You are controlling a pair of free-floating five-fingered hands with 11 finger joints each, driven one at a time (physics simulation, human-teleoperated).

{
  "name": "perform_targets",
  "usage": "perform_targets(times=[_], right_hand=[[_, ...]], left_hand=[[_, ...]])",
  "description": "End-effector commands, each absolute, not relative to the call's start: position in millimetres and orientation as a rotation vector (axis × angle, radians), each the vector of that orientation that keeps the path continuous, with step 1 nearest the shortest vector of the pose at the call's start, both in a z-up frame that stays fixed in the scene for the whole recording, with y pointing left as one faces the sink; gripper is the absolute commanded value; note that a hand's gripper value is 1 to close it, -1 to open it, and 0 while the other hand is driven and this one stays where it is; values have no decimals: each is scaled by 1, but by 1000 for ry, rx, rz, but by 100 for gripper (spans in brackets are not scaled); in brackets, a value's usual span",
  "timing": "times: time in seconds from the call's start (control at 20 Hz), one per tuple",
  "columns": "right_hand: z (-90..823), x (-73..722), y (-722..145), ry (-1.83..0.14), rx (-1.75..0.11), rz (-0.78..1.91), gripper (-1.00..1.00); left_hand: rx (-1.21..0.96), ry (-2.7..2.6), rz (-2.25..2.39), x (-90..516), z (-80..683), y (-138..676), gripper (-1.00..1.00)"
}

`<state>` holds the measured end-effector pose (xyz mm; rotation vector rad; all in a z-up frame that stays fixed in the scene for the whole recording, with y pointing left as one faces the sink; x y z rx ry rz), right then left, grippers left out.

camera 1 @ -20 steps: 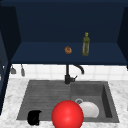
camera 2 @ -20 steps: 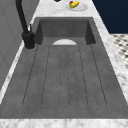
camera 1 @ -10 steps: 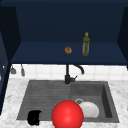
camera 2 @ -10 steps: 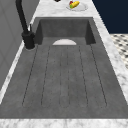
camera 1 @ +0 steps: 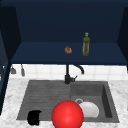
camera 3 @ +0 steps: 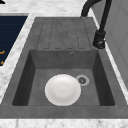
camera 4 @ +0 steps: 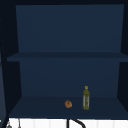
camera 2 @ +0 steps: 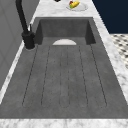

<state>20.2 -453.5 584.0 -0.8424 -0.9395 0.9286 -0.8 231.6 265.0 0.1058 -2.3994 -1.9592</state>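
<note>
My left hand (camera 1: 34, 117) shows as a dark shape at the front left corner of the sink's draining board (camera 1: 47, 96). Right beside it a large red ball (camera 1: 67, 115) covers the sink's front edge. A white plate (camera 3: 62, 89) lies flat in the basin (camera 3: 40, 75) next to the drain (camera 3: 82, 80); it also appears as plate (camera 1: 89, 109) and plate (camera 2: 64, 42). The hand touches neither the plate nor the ball, as far as I can tell.
A black faucet (camera 1: 68, 75) stands behind the sink. On the dark blue shelf (camera 4: 45, 107) above stand an olive bottle (camera 4: 86, 98) and a small orange item (camera 4: 68, 104). A dish with fruit (camera 2: 75, 4) sits on the marble counter (camera 2: 120, 70) beyond the basin.
</note>
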Motion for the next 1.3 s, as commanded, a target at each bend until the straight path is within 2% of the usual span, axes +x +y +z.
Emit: perform_targets(times=[0.0, 0.6, 1.25], right_hand=[[577, 15, -422, -946, -856, 930, -100], [561, 83, -364, -766, -982, 857, -100], [546, 127, -304, -680, -1089, 718, -100]], left_hand=[[106, -2399, -1959, -1, 265, 232, 0], [106, -2399, -1959, -1, 265, 232, 0], [106, -2399, -1959, -1, 265, 232, 0]])
